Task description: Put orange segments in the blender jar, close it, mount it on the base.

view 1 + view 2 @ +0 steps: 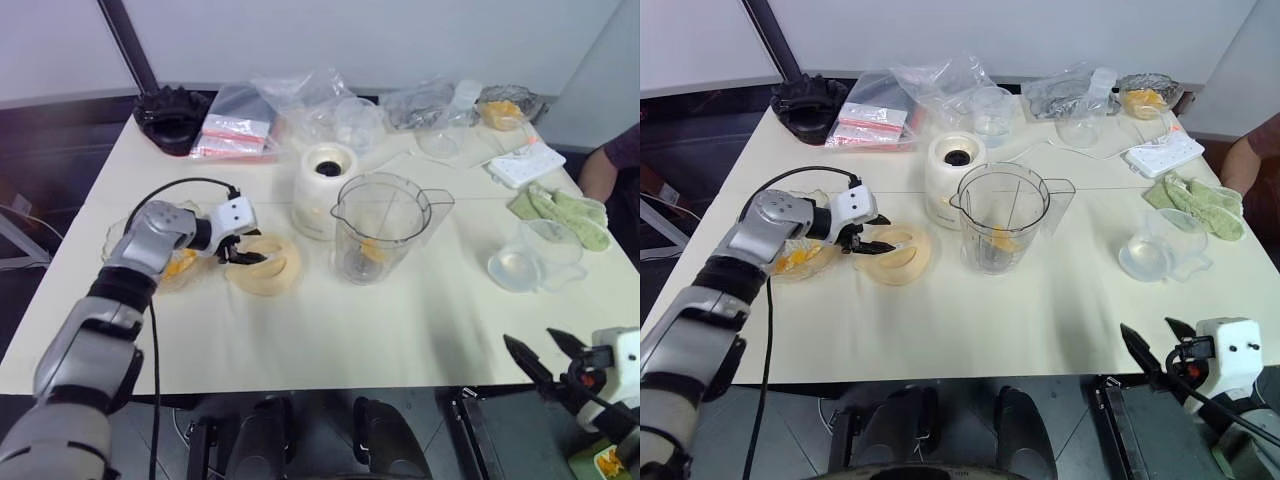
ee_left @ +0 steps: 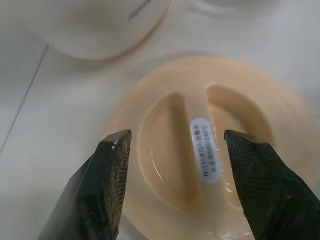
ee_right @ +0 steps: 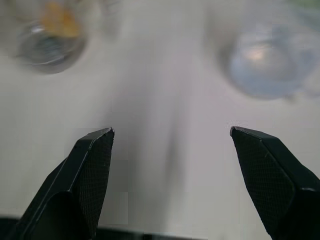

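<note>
The clear blender jar (image 1: 378,225) stands upright at the table's middle with an orange segment (image 1: 372,250) at its bottom. Right behind it, to its left, sits the cream base (image 1: 325,185). More orange segments (image 1: 795,258) lie in a clear bowl at the left, partly hidden by my left arm. My left gripper (image 1: 240,250) is open just above the pale-orange lid (image 1: 270,270). In the left wrist view its fingers (image 2: 112,170) straddle the lid's labelled grip ridge (image 2: 204,150) without touching it. Off the table's front right edge, my right gripper (image 1: 545,355) hangs open and empty.
A clear measuring cup (image 1: 525,260) stands right of the jar, with a green cloth (image 1: 560,210) and a white power strip (image 1: 525,165) behind it. Plastic bags (image 1: 300,110), a black ribbed part (image 1: 172,118) and a bowl of orange pieces (image 1: 503,110) line the back. A person's arm (image 1: 605,170) shows at the right.
</note>
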Controlling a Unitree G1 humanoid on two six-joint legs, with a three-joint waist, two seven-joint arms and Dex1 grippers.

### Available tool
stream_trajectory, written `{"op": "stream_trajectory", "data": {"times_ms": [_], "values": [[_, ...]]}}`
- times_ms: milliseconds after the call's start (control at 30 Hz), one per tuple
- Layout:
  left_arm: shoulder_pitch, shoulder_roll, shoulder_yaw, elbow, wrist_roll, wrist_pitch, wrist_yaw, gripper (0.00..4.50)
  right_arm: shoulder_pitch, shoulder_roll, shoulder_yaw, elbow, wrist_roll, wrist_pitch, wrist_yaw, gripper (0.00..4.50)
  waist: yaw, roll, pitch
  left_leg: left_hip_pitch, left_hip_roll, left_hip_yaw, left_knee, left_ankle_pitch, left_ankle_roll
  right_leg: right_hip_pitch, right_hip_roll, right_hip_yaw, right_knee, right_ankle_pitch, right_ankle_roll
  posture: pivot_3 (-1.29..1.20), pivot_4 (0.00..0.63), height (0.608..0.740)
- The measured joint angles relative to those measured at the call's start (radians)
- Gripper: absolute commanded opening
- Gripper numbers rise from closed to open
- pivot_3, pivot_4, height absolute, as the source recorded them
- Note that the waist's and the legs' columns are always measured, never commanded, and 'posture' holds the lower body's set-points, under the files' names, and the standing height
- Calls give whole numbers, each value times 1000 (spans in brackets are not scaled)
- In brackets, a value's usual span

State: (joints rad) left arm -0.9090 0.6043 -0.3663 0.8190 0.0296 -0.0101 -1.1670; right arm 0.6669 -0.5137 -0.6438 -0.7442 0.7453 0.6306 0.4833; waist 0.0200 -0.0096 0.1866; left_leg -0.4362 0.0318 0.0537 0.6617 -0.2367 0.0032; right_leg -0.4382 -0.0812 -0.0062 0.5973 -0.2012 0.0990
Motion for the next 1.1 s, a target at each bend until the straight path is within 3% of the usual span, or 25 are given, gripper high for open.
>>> {"op": "stream_trajectory", "data": {"times_ms": [267, 467, 567, 700, 833, 967, 1100], "values": [[-77, -89, -10, 192, 86, -52, -50, 3058, -194, -160, 6, -60, 183, 89, -27, 3887, -6, -4, 0, -5, -1, 0, 7, 0, 0, -2, -1, 0, 0, 2, -2, 0, 150, 740], [-119, -120, -25, 257, 170, -64, 21, 3058, -339, -277, 56, -60, 230, 148, -48, 3887, -4, -5, -1, -3, -1, -2, 7, 1, 1, -1, 0, 0, 3, 3, -2, 0, 150, 740], [-127, -137, -26, 280, 193, -52, 43, 2194, -420, -315, 69, -59, 261, 165, -65, 3964, -5, -5, -1, 7, -1, -1, 7, 0, 1, 9, 0, 0, 2, 3, -2, 0, 150, 740], [-126, -146, -30, 297, 203, -60, 55, 326, -470, -331, 87, -60, 300, 181, -86, 3964, -6, -7, -4, 12, 1, -1, 6, 0, 0, 14, 0, 0, 1, 3, -4, 0, 150, 740], [-126, -141, -20, 298, 204, -53, 56, 256, -471, -332, 104, -55, 294, 190, -87, 3964, -10, -7, -5, 13, 2, -1, 6, 0, 0, 13, 0, 0, 0, 3, -4, 0, 150, 740], [-126, -132, -16, 263, 207, -9, 13, 256, -462, -333, 161, -6, 195, 183, -76, 3964, -10, -8, -5, 12, 2, 0, 6, 0, 0, 11, -1, 0, 0, 5, -6, 0, 150, 740], [-141, -59, 6, 176, 185, 56, -86, 256, -424, -329, 176, 13, 138, 174, -54, 3964, -9, -11, -3, 2, 1, 1, 5, 0, 1, 2, 0, 0, 1, 4, -5, 0, 150, 740]]}}
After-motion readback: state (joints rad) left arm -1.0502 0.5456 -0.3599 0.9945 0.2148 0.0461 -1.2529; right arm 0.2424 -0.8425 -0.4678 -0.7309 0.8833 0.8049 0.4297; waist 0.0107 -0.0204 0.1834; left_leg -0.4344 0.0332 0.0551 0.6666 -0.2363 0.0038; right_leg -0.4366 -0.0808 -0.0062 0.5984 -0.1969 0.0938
